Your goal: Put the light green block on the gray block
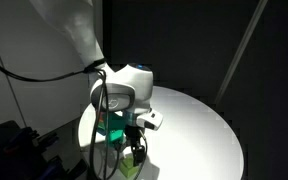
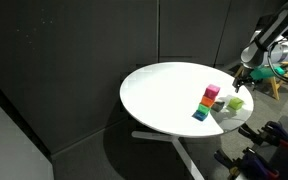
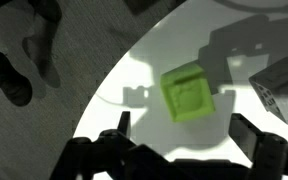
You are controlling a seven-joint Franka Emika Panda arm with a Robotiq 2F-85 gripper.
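I'm on the approach-and-grasp step. In the wrist view my claw (image 3: 181, 128) is spread wide and holds nothing. The green block (image 3: 189, 93) lies on the table (image 3: 134, 90) between the fingers but ahead of them, and the gray block (image 3: 280, 88) sits just right of it, not touching. Next I need to descend, straddle the green block, and close. Only an exterior view shows a coloured stack (image 2: 208, 100) left of the green block; the gray block is between them there.

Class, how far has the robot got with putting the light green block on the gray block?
Done: nothing; the light green block lies on the table, apart from the gray block. In hand: the open claw hovers over it. Left: grasp, lift, stack.
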